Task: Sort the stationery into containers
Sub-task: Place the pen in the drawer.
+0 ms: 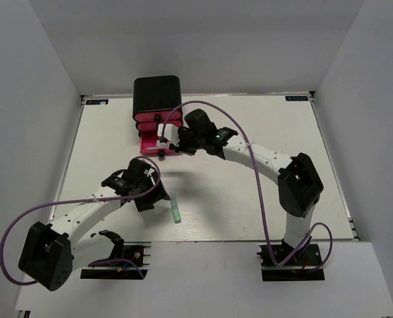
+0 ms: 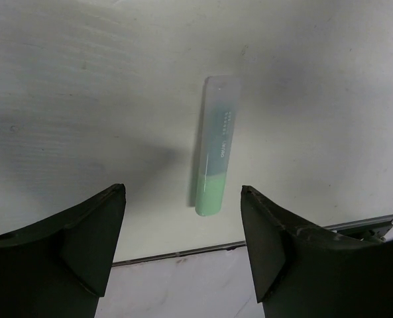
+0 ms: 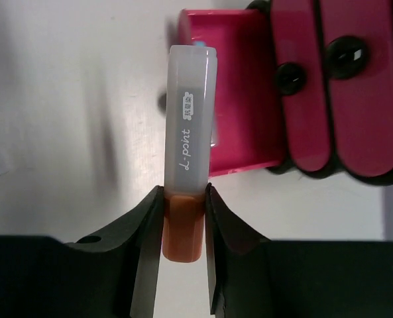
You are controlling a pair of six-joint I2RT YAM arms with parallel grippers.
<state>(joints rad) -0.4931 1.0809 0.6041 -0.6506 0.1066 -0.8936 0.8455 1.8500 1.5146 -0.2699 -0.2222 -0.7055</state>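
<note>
Robot lab cell, white walls [image 1: 40, 86]

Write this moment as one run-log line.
left gripper: open, near green stick | right gripper: shut on orange-ended stick, beside open pink drawer

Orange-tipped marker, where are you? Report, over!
Right gripper shut on orange-tipped marker, by the open pink drawer. Left gripper open above green marker. Nothing blocking.

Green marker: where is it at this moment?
The green marker lies flat on the table, untouched, just ahead of the open left claw and close to the table's near edge.
</note>
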